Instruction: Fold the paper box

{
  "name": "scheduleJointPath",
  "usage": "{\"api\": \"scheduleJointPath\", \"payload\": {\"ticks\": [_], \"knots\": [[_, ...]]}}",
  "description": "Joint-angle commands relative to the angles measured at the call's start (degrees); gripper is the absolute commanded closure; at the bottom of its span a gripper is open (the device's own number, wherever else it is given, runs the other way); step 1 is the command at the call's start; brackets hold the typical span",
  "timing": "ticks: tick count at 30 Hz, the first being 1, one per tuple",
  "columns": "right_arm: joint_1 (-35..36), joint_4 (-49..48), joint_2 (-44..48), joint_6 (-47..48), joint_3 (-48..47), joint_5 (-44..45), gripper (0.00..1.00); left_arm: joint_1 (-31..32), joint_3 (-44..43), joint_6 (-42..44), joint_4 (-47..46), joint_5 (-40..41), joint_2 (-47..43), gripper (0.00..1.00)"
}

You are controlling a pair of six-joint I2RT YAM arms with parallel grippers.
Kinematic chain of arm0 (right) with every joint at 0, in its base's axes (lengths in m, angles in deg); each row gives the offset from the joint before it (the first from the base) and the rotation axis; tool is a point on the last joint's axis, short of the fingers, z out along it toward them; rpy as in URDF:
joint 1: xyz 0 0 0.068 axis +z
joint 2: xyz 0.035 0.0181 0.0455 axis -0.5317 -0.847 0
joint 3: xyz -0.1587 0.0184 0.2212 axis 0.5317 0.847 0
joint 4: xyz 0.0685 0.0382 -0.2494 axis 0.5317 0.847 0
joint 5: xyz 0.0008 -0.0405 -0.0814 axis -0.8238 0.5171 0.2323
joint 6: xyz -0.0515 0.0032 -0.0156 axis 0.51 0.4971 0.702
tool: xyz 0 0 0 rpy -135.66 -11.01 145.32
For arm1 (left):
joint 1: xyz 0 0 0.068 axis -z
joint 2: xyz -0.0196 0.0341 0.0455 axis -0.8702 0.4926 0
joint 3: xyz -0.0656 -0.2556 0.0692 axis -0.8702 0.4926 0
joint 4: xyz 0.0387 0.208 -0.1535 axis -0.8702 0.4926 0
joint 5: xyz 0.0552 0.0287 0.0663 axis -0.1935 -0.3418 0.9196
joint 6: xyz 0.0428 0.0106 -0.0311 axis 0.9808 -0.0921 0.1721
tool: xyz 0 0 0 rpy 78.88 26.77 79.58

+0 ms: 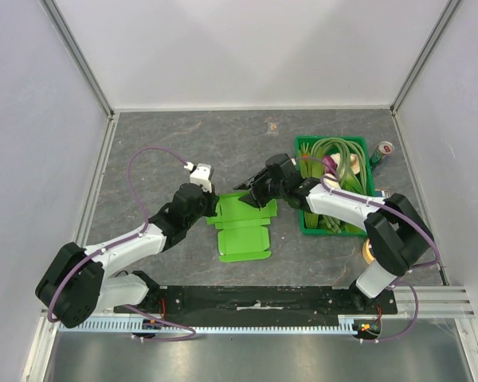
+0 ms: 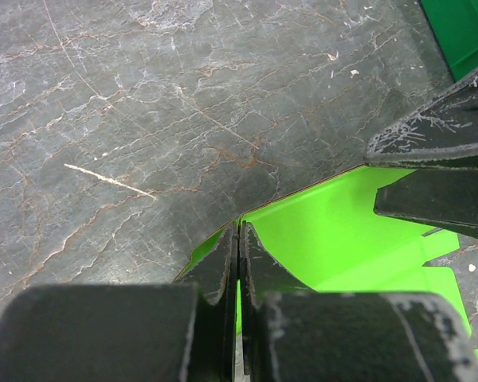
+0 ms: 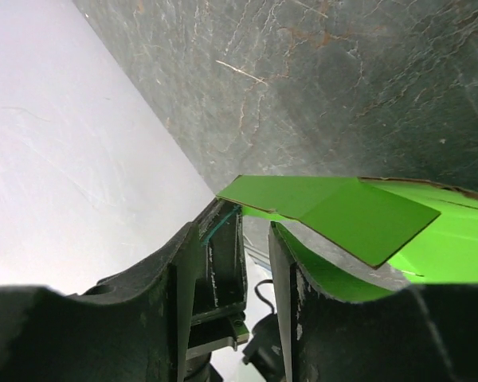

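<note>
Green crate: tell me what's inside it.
Long green stalks fill the far half of the crate, with a purple piece among them. The right arm reaches across the near half, so whatever lies there is mostly hidden.

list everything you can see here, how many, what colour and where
paper box: one, lime green, middle of the table, mostly flat, one flap raised
crate: one, dark green, right of the paper box
vegetables: several, mostly long green stalks plus something purple, in the crate
can: one, red and green, by the crate's far right corner
round thing: one, yellowish, near right, half hidden by the right arm
table: one, grey stone pattern
arms: two, white and black, near edge
left fingers: shut, tips at the paper box's left edge
right fingers: apart, at the raised flap
</note>
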Motion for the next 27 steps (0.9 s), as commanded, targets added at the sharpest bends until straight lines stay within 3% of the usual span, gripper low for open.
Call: {"api": "scheduleJointPath", "payload": {"ticks": [1,18,27], "knots": [[0.2,-2.0,-0.84,-6.13,0.3,1.25,0.53,0.47,0.29,3.19,-4.58,1.28,-1.69,0.98],[1.08,4.51,-3.74,-7.89,-5.32,4.94,0.57,1.44,1.17,8.9,-6.08,2.59,-3.19,0.98],[1.34,4.86,-6.9,-8.77,-8.13,5.12,0.54,1.79,1.79,11.72,-7.39,2.07,-3.01,0.98]]}}
